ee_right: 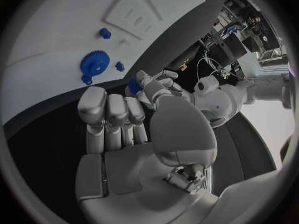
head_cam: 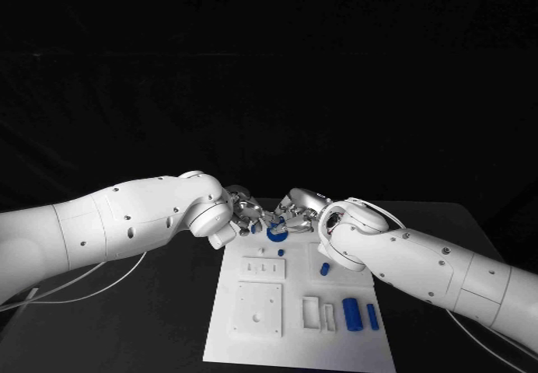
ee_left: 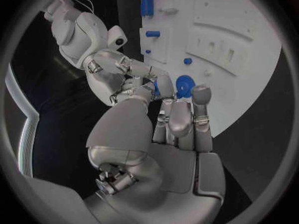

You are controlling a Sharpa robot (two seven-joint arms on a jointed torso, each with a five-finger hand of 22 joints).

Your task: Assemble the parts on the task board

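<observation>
Both hands meet over the far end of the task board (head_cam: pixel 337 342). The left hand (head_cam: pixel 245 214) pinches a small blue part (ee_right: pixel 134 86); the right hand (head_cam: pixel 301 211) is curled, holding something, likely poised by the blue gear (head_cam: pixel 277 233).

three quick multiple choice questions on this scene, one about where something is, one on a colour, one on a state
1. Where are the two hands?
A. close together over the board's far end
B. over the board's near end
C. far apart, off the board

2. What colour is the gear?
A. red
B. green
C. blue

3. How are the two rods at the board's near right?
A. stacked upright
B. lying side by side
C. held in the hands

Answers:
1 A: in the head view the left hand and the right hand meet over the far end of the board.
2 C: the gear is plainly blue against the white plate.
3 B: the rods lie next to each other on the board, away from both hands.
</observation>
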